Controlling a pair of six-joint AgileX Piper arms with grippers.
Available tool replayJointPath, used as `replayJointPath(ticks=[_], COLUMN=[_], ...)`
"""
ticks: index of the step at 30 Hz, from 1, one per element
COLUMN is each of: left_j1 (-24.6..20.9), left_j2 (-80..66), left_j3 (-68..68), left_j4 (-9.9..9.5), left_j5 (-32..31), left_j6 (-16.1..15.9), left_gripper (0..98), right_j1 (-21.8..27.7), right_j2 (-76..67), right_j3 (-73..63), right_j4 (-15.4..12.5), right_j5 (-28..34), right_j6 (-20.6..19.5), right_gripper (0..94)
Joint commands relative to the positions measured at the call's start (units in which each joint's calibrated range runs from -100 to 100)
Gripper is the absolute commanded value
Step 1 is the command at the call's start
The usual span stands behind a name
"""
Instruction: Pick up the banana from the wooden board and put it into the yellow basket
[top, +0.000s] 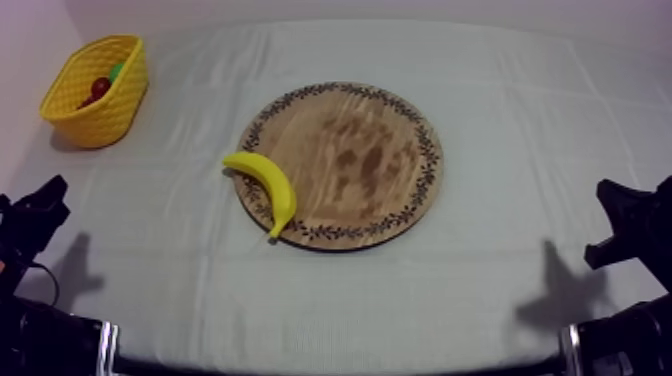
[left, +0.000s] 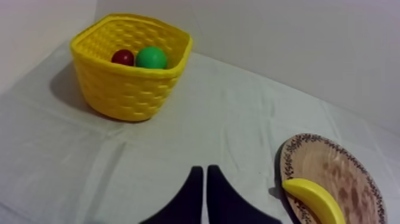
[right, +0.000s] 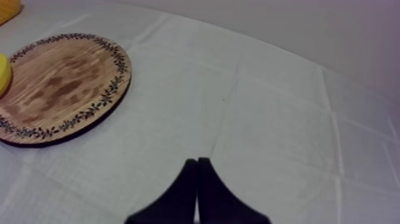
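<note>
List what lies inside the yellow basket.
Inside the yellow woven plastic basket lie a small red fruit and a round green toy fruit, side by side. The basket wall hides their lower parts and the floor, so anything beneath cannot be seen.

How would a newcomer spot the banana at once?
Start at the round wooden board mid-table. On its rim toward the yellow basket lies the banana. It is long and curved; the small red fruit and green fruit in the basket are round.
</note>
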Motion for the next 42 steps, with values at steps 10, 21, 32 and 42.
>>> replayJointPath(ticks=[10, 21, 32, 42], left_j1=[2.2, 2.2, 2.2, 4.2], left_j2=[-0.3, -0.3, -0.3, 5.0], left_j3=[0.1, 0.1, 0.1, -0.1], left_j4=[-0.06, -0.06, -0.06, 0.36], left_j5=[-0.2, -0.2, -0.2, -3.6], left_j6=[-0.1, -0.1, -0.1, 2.2], left_gripper=[0.1, 0.1, 0.1, 0.0], right_j1=[0.0, 0.0, 0.0, 0.0], right_j2=[0.0, 0.0, 0.0, 0.0], right_j3=[0.0, 0.0, 0.0, 0.0], right_j4=[0.0, 0.0, 0.0, 0.0], right_j5=[0.0, 0.0, 0.0, 0.0], right_j6=[0.0, 0.0, 0.0, 0.0], right_gripper=[0.2, 0.2, 0.2, 0.2])
